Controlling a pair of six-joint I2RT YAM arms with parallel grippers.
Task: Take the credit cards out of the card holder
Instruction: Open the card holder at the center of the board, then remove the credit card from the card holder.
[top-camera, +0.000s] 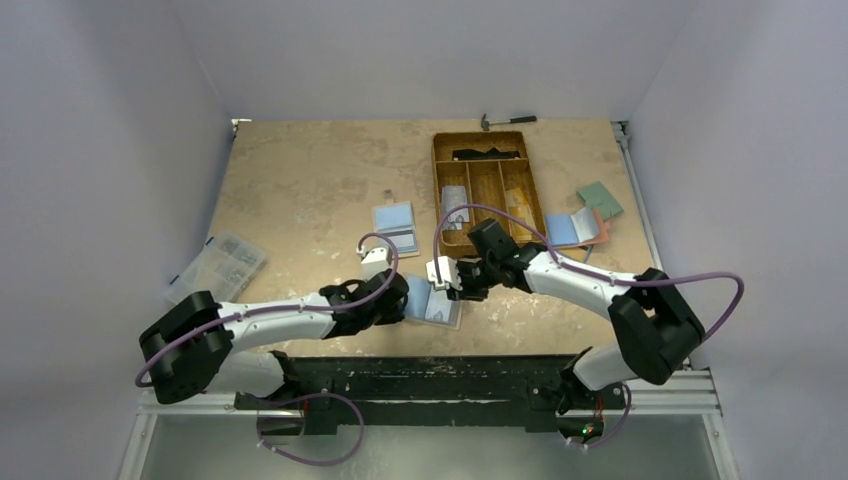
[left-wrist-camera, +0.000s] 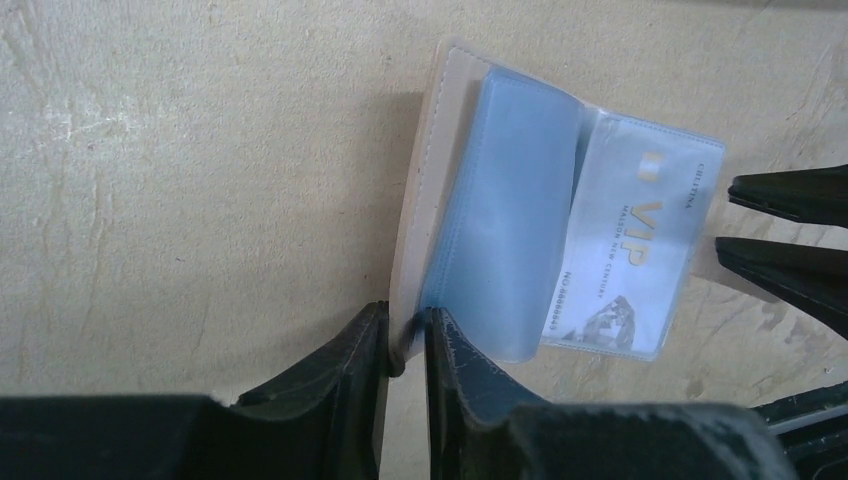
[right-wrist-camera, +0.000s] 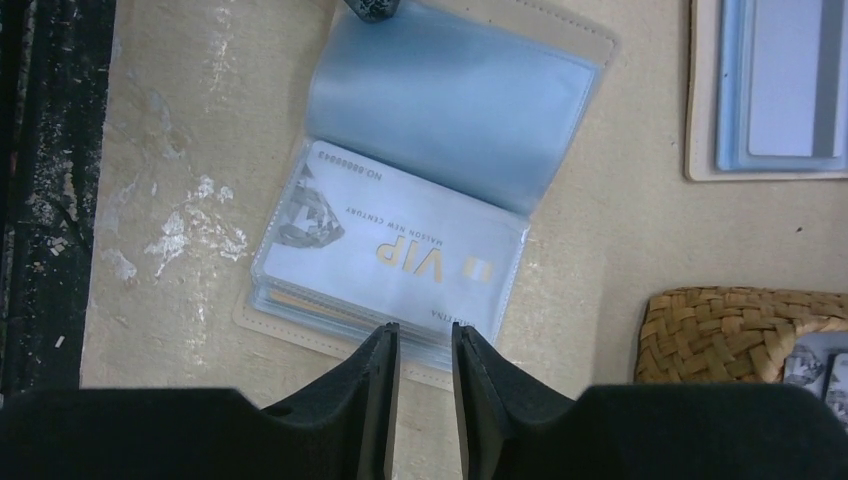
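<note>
Left wrist: card holder in left gripper

Woven compartment tray sits toward the back of the tan table, hammer just behind it, clear organiser box way over left.
</note>
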